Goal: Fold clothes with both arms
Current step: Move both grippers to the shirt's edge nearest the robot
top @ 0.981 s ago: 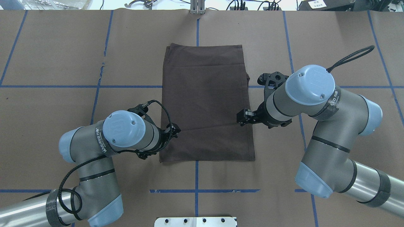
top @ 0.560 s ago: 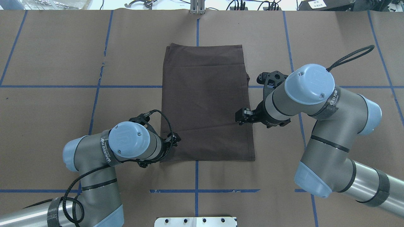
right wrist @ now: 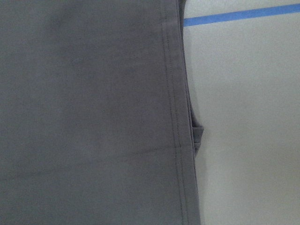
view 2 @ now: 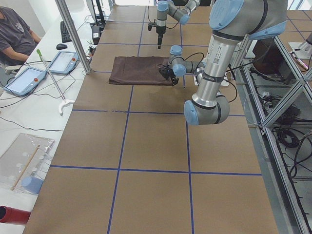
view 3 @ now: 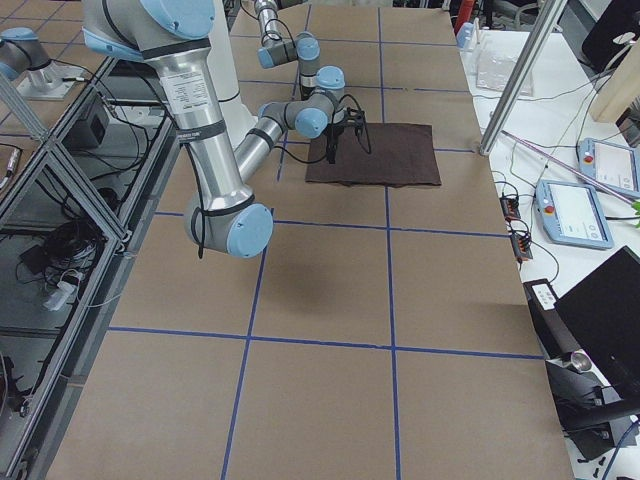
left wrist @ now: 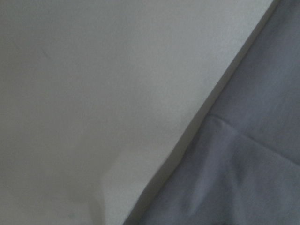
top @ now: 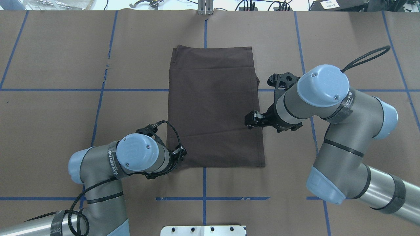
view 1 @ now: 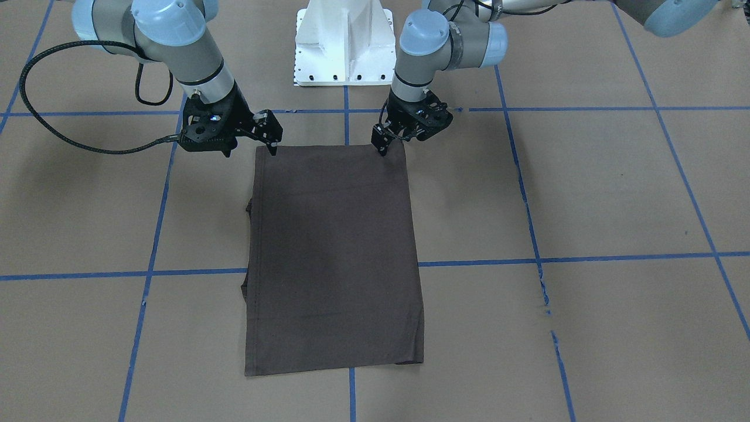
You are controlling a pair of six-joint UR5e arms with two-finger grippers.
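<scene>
The clothes are a single dark brown T-shirt (top: 213, 108) (view 1: 334, 252), folded into a long flat rectangle on the brown table. My left gripper (top: 182, 152) (view 1: 382, 146) hovers at the shirt's near left corner, fingers pointing down; it looks open and holds nothing. My right gripper (top: 251, 120) (view 1: 270, 136) hangs above the shirt's right edge toward the near right corner, open and empty. The left wrist view shows only the shirt's edge (left wrist: 243, 164) against bare table. A stitched hem of the shirt (right wrist: 93, 112) fills the right wrist view. No fingers show in either wrist view.
Blue tape lines (top: 131, 89) grid the table. The white pedestal base (view 1: 343, 41) stands at the near edge behind the shirt. A person (view 2: 14, 29) and control tablets (view 2: 29, 78) are past the table's far side, beside a metal post (view 2: 73, 34).
My left arm has drawn back along the shirt's left edge to its near corner. The right gripper has barely shifted. The shirt has not moved.
</scene>
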